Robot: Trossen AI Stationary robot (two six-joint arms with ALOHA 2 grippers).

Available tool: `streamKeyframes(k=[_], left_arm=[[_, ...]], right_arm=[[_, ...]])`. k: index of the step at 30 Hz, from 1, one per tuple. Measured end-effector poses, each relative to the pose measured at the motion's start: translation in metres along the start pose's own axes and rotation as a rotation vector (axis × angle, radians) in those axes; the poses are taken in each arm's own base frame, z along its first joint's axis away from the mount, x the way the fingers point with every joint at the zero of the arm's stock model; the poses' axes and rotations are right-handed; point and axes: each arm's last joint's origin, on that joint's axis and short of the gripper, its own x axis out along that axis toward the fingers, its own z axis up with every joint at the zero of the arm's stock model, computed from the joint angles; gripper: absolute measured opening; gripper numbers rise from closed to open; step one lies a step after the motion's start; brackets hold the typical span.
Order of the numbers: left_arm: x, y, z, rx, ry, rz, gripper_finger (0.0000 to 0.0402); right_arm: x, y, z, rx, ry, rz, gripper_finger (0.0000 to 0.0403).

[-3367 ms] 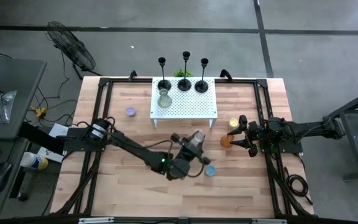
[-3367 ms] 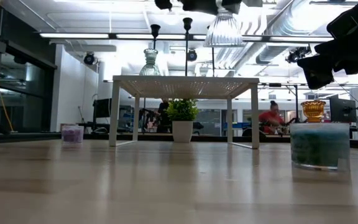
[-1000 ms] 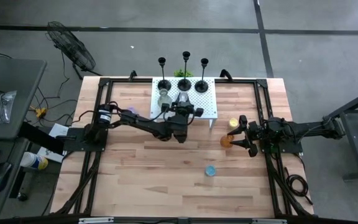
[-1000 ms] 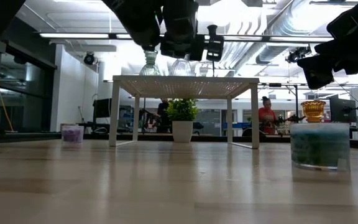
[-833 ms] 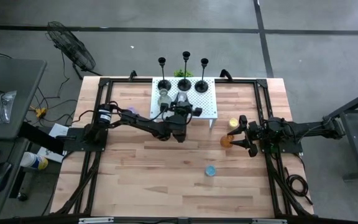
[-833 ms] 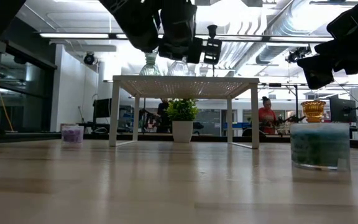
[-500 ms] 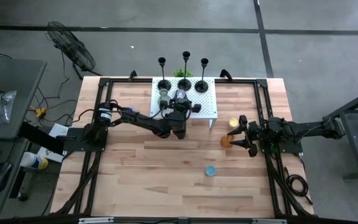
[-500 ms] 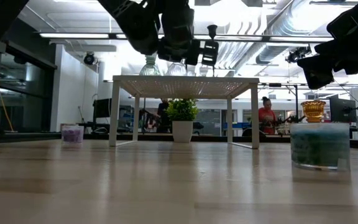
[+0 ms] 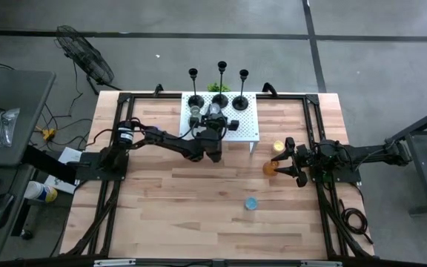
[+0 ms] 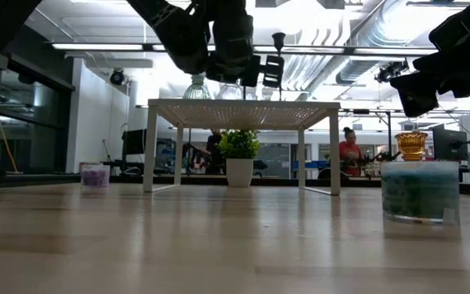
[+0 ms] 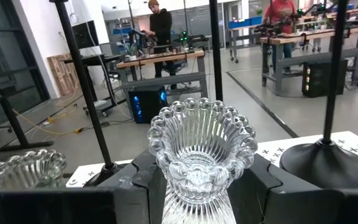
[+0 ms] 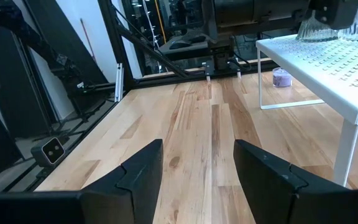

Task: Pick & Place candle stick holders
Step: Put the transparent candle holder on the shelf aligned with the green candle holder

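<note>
My left gripper (image 9: 215, 119) reaches over the white perforated stand (image 9: 245, 127) and is shut on a clear ribbed glass holder (image 11: 201, 146). A second clear glass holder (image 9: 196, 114) stands on the stand beside it. Three tall black candlesticks (image 9: 241, 101) stand by their round bases along the stand's far edge. My right gripper (image 9: 280, 165) is open and empty at the table's right, its fingertips next to an orange cup (image 9: 270, 168). A yellow cup (image 9: 278, 147), a blue cup (image 9: 251, 203) and a purple cup (image 10: 95, 175) stand on the table. My left gripper pinches the clear glass holder's narrow lower part (image 11: 194, 190) between its two fingers (image 11: 143, 180), below the flared beaded rim. The fingers come level from the table's near side. The holder stays upright. Whether its foot rests on the stand, I cannot tell.
The stand's far half is crowded with the candlestick bases (image 11: 331, 163) and the other glass holder (image 11: 20, 168). A potted plant (image 10: 239, 155) shows behind the stand. People stand in the room beyond. Open wood lies at the table's near side.
My left gripper has moved toward the table's far edge, carrying the clear glass holder upright farther in over the white stand, closer to the black candlesticks.
</note>
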Motion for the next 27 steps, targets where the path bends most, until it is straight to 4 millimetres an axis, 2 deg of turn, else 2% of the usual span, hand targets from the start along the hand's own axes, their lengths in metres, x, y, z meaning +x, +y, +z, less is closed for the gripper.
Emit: streamKeyframes(k=[12, 27], left_arm=[[0.005, 0.007, -0.01, -0.036, -0.002, 0.004, 0.0126], [0.008, 0.008, -0.011, -0.027, 0.0, 0.015, 0.0129]], right_arm=[[0.0, 0.0, 0.0, 0.0, 0.0, 0.0, 0.0191], [0.0, 0.0, 0.0, 0.0, 0.0, 0.0, 0.0191]])
